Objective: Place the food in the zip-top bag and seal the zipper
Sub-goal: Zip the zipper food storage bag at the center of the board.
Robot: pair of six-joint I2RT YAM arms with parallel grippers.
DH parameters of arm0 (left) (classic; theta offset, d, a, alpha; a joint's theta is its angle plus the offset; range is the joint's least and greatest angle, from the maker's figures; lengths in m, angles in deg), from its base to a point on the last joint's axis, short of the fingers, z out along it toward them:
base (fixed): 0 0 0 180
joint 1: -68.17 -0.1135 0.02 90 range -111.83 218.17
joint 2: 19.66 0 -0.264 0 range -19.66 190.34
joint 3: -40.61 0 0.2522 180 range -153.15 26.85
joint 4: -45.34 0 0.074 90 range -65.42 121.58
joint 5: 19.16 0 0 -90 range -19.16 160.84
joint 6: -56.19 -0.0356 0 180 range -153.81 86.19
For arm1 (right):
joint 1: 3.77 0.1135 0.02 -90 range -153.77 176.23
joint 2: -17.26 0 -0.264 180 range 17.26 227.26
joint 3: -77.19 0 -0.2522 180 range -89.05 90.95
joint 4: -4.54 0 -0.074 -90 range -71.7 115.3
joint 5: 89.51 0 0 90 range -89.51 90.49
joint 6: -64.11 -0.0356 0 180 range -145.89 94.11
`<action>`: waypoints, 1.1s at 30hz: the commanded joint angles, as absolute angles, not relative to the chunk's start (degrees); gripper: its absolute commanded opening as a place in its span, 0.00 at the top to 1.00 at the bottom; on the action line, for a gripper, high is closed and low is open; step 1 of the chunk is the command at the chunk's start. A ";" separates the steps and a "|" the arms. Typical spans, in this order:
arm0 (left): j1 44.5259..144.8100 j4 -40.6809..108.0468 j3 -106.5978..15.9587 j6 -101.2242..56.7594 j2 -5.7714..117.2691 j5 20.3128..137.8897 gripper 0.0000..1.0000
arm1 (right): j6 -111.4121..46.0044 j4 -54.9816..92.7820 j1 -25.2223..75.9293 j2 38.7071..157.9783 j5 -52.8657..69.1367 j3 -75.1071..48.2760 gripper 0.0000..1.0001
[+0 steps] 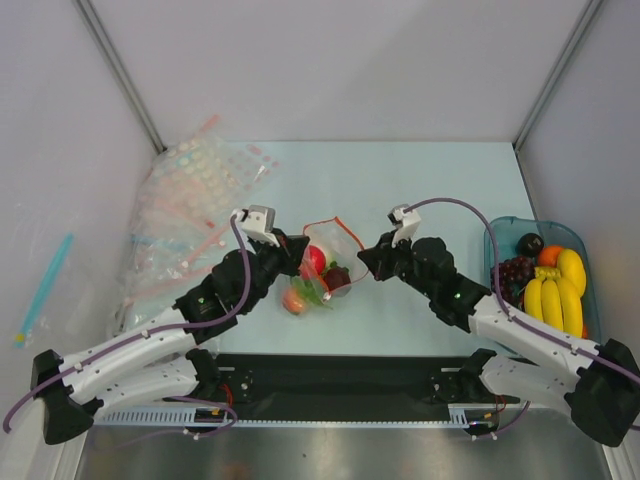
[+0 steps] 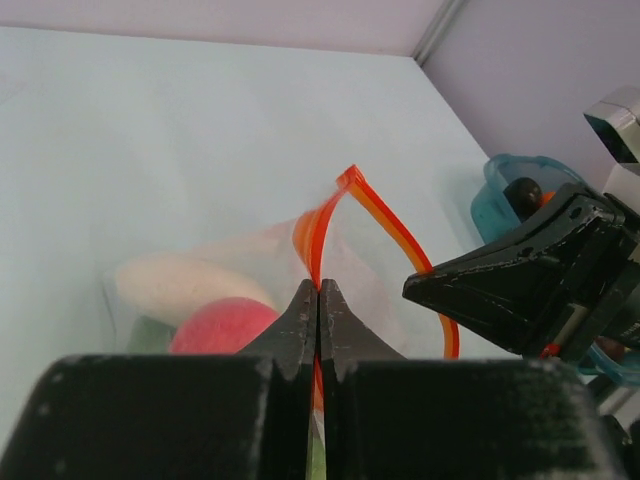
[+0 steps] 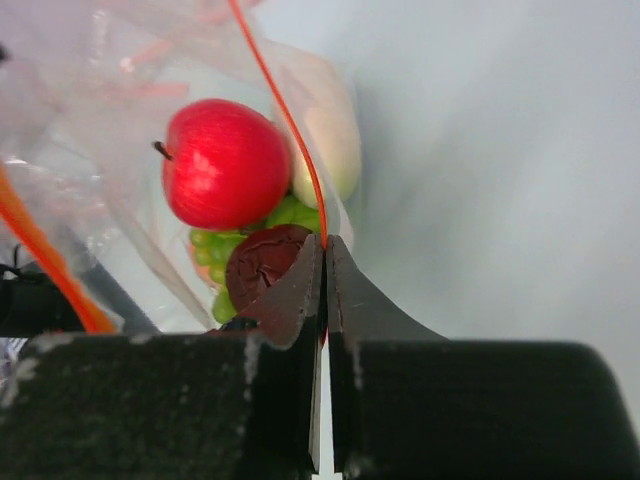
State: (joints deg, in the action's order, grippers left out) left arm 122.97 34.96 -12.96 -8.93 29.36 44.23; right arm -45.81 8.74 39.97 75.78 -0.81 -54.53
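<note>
The clear zip-top bag (image 1: pixel 322 283) lies at the table's middle, its mouth gaping. Its red-orange zipper (image 1: pixel 337 226) arcs up as an open loop between my two grippers. My left gripper (image 1: pixel 303 259) is shut on the zipper's left part (image 2: pixel 318 255). My right gripper (image 1: pixel 363 259) is shut on the opposite strip (image 3: pixel 290 125). Food sits inside the bag: a red apple (image 3: pixel 225 165), a dark red piece (image 3: pixel 262 272), green pieces (image 3: pixel 212 252) and a white radish (image 2: pixel 185 285). An orange piece (image 1: pixel 294 300) shows at the bag's lower left.
A heap of dotted clear bags (image 1: pixel 190 205) with pink strips lies at the back left. At the right stands a blue tray (image 1: pixel 503 228) holding yellow bananas (image 1: pixel 555 300) and purple grapes (image 1: pixel 514 270). A teal stick (image 1: pixel 45 285) lies at the far left.
</note>
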 commanded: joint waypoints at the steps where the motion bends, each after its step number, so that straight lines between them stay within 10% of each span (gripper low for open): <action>1: 122.66 41.51 -13.31 -10.61 29.73 51.75 1.00 | -45.49 3.63 39.73 68.53 2.43 -55.38 1.00; 10: 123.28 45.29 -16.56 -13.85 36.32 74.67 0.89 | -47.33 3.88 39.12 64.10 -4.17 -57.68 1.00; 19: 124.24 45.46 -16.40 -17.37 37.39 78.40 0.00 | -49.35 7.40 37.89 70.44 -5.83 -54.77 1.00; 33: 134.16 49.13 -14.57 -42.28 43.45 70.39 0.00 | -62.44 8.99 16.89 72.37 9.00 -58.99 1.00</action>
